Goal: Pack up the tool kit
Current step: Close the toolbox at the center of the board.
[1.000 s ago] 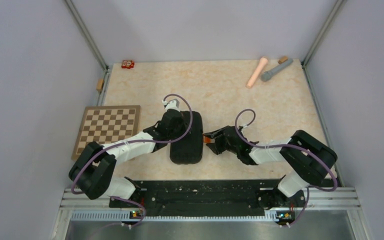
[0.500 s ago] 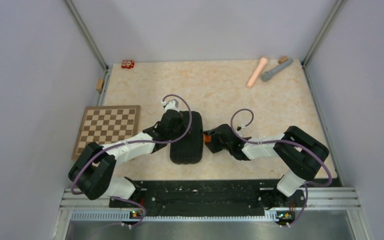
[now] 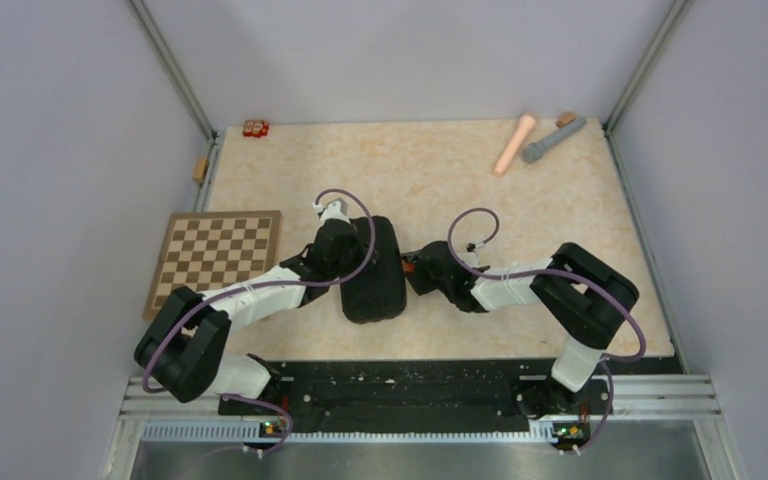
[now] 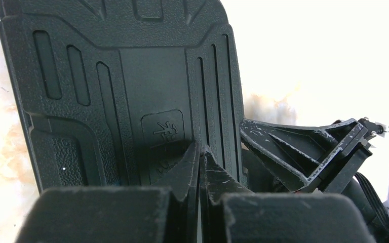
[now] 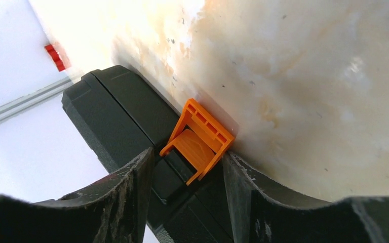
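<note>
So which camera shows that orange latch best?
The right wrist view: the orange latch fills the middle, sharp against the black case. The top view shows it only as a speck; the left wrist view, none of it.

A brown-and-cream chessboard [image 3: 214, 258] lies flat at the left edge of a pale marbled table [image 3: 440, 180], partly overhanging that edge. Beyond the chessboard, a small tan block [image 3: 200, 169] sits on the metal rail, and further back a small red object [image 3: 255, 127] rests at the table's far edge by the back wall. Well apart from the chessboard, in the far corner on its opposite side, a pink cylinder [image 3: 513, 144] and a grey cylinder [image 3: 552, 139] lie angled just beside each other, with a small brown piece [image 3: 565, 118] next to the grey one.
</note>
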Controlling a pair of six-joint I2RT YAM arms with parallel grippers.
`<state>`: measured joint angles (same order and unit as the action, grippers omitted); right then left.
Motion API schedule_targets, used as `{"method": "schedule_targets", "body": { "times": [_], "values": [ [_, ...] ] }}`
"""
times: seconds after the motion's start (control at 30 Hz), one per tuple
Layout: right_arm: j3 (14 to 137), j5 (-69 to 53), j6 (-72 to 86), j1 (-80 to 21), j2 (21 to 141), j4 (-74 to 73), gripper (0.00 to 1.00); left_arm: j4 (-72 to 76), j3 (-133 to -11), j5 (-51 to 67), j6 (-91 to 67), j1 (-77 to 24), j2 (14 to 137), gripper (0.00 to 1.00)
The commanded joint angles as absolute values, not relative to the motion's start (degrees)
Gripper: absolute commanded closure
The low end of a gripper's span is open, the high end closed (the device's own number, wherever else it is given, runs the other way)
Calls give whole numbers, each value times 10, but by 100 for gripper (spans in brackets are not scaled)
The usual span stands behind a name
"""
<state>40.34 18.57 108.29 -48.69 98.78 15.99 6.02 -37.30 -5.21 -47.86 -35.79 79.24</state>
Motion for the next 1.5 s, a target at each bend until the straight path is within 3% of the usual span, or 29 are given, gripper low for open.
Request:
{"method": "schedule_targets", "body": {
  "times": [0.0,0.17,0.43,0.7,1.03,1.47],
  "values": [
    [398,241,1004,-467,1022,176,50,-63,-327,-4,-476,-354,818,98],
    [364,275,950,-466,1010,216,53,-49,-315,17,-483,-346,830,98],
    [274,293,759,-466,1025,506,54,-46,-312,23,-483,-342,842,98],
    [240,244,681,-463,1084,711,68,-49,-305,21,-485,-341,841,98],
    [335,194,852,-475,959,261,50,-68,-305,9,-487,-340,819,98],
    [340,175,990,-485,958,214,45,-80,-314,8,-484,-340,819,98]
  ]
}}
